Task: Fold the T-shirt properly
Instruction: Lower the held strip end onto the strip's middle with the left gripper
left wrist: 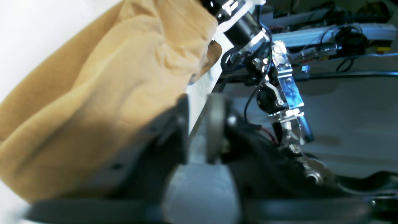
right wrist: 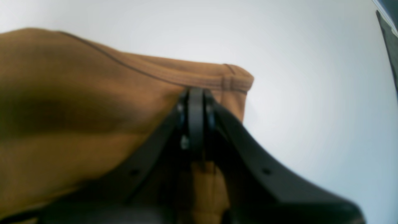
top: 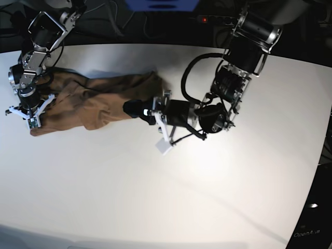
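Note:
The tan T-shirt [top: 88, 101] lies bunched and stretched sideways on the white table [top: 155, 197], at the far left. My right gripper [top: 32, 120] is at the shirt's left end. In the right wrist view it [right wrist: 196, 93] is shut on the T-shirt [right wrist: 77, 124], just below a stitched hem. My left gripper [top: 130, 109] is at the shirt's right edge. In the blurred left wrist view its fingers [left wrist: 183, 124] stand close together, with the T-shirt [left wrist: 108, 93] heaped against the left one. No cloth shows between them.
Cables and dark equipment [top: 155, 15] line the table's far edge. The left arm's links [top: 228, 83] reach over the table's middle from the back right. Arm links and wires [left wrist: 279, 93] fill the right of the left wrist view.

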Available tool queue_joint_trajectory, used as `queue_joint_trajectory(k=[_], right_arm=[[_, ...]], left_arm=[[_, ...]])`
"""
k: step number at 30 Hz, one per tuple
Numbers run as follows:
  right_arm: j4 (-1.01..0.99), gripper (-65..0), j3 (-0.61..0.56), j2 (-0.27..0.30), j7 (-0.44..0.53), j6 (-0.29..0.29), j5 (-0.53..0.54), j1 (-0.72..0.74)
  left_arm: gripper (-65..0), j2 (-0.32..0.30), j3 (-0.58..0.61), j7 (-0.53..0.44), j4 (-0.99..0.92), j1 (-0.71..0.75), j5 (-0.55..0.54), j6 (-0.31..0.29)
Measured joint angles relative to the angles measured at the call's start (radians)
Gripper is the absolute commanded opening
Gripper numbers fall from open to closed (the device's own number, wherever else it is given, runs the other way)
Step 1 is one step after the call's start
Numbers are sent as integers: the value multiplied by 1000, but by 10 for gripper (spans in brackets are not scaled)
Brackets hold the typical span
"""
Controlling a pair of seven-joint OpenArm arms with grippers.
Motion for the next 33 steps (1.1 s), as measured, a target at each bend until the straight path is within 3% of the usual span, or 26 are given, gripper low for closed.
queue_joint_trajectory(k=[12, 15, 22, 27, 33], right_arm=[[0, -646, 1, 0, 2, 0, 0, 0], [0, -646, 1, 0, 2, 0, 0, -1], [0, -646, 1, 0, 20, -3, 8, -12], [0, -646, 1, 5, 16, 2, 7, -11], [-1, -646, 62, 2, 3, 45, 2, 16]], left_arm=[[-632, -2, 19, -5, -60, -13, 21, 10], [-632, 5, 62, -5, -52, -19, 120, 117], [-632, 59, 121, -2, 48, -25, 232, 289], [-632, 48, 158, 72, 58, -40, 237, 354], [-632, 21, 163, 87, 62, -43, 237, 400]])
